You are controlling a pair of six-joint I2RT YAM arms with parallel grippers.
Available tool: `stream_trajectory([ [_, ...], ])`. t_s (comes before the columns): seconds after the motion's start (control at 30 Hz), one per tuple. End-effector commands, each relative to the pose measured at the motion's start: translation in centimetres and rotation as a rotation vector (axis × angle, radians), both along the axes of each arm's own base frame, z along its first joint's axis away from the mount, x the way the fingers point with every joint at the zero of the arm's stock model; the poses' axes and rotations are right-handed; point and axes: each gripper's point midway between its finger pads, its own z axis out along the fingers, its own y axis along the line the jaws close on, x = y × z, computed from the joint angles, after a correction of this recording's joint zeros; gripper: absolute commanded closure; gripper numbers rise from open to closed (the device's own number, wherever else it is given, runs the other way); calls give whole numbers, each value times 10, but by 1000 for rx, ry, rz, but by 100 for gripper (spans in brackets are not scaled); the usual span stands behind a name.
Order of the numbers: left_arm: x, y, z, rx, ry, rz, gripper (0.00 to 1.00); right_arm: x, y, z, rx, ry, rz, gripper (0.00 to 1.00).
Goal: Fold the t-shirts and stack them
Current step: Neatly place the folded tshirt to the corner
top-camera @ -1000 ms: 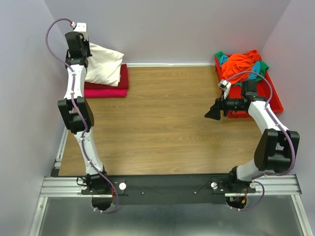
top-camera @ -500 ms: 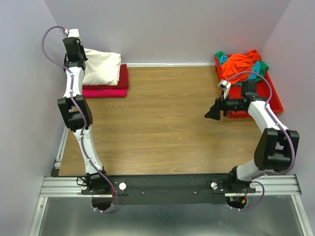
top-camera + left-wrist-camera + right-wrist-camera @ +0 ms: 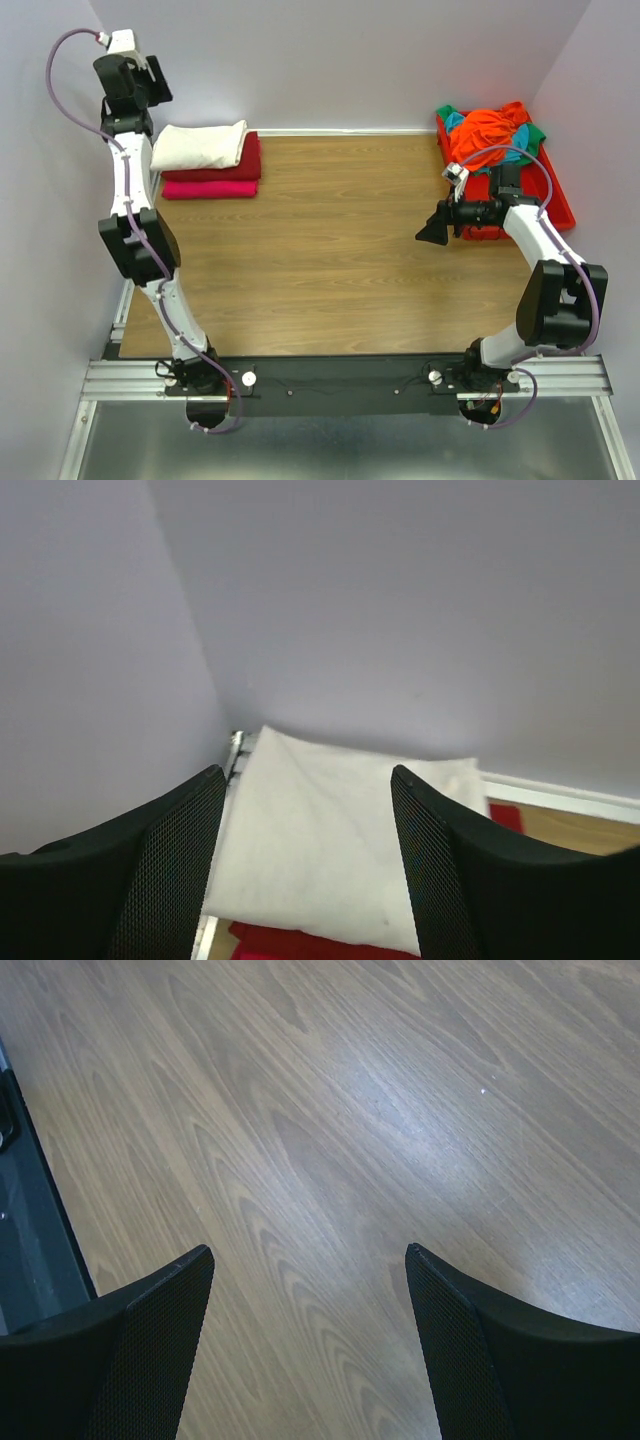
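Your left gripper (image 3: 305,775) hangs spread and empty above the folded cream-white t-shirt (image 3: 200,146), which tops the dark red t-shirt (image 3: 251,160) and pink t-shirt (image 3: 210,189) at the far left. Lift clear without snagging that stack. Your right gripper (image 3: 308,1250), also spread, hovers over the table (image 3: 320,230) beside the red tray (image 3: 560,205). Pinch the orange t-shirt (image 3: 490,135) by one edge only.

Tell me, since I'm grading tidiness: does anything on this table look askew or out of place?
The cream-white shirt topping the far-left stack sits shifted left, overhanging the dark red shirt and pink shirt beneath, so the edges don't line up. The orange shirt lies crumpled with others in the red tray, unfolded.
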Motion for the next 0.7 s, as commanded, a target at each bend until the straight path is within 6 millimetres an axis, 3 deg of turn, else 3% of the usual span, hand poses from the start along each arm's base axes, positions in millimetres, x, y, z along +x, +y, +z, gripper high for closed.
stream_trajectory([
  [0.0,-12,-80,12,48,2,-252,26,4,-3,6,-5,-15,1,16],
  [0.1,-12,-116,-28,138,119,-277,26,3,-3,7,-6,-16,1,16],
  [0.2,-14,-127,-53,207,190,-243,26,3,-3,8,-3,-18,3,16],
  [0.23,-14,-120,-68,250,232,-192,25,3,-2,7,-3,-16,5,16],
  [0.27,-14,-127,-76,249,247,-206,25,3,-3,7,-5,-17,3,16],
  [0.4,-14,-122,-101,306,324,-109,28,3,-3,7,-5,-14,4,16],
  [0.43,-12,-137,-103,316,327,-125,29,3,-3,7,-6,-18,5,16],
  [0.67,-11,-173,-153,371,437,-162,29,2,-2,8,-5,-17,8,16],
])
